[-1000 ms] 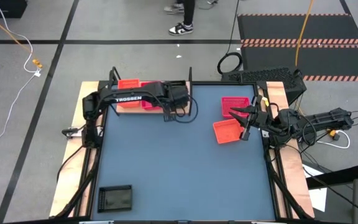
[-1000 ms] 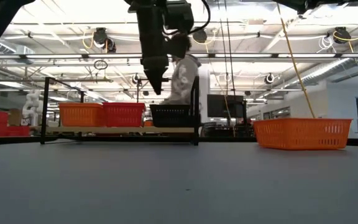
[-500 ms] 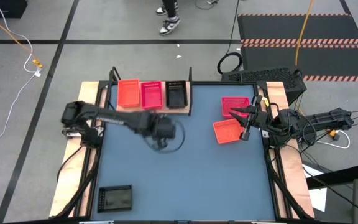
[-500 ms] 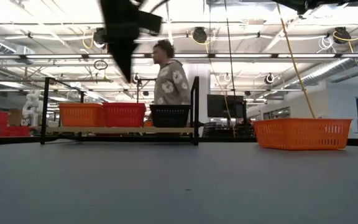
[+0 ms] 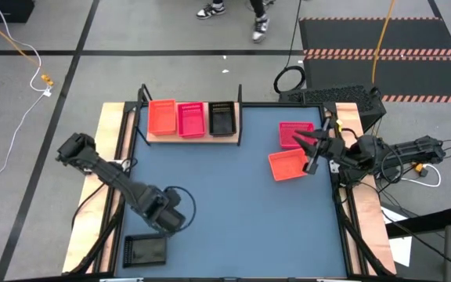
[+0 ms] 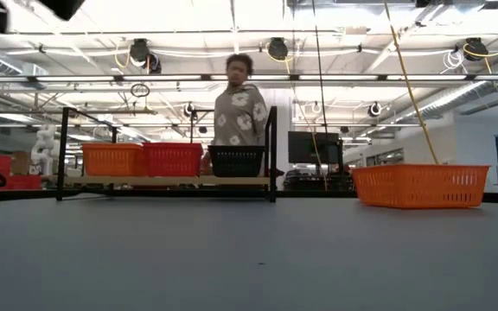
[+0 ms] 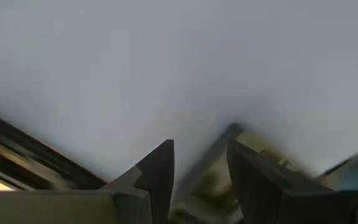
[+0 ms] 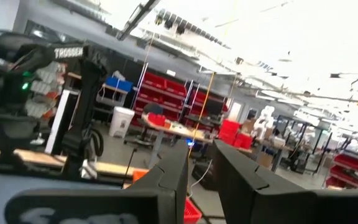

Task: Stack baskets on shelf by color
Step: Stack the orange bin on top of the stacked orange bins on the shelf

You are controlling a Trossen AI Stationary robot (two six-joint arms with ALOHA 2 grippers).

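Baskets – orange-red, pink, black – side by side, shelf pale wood

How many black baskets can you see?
2. One black basket sits at the shelf's right end, next to the pink one. Another lies at the table's near left corner. Stacked ones might be hidden.

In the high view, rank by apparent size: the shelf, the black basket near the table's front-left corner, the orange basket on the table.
1. shelf
2. and 3. black basket and orange basket look alike; no ranking.
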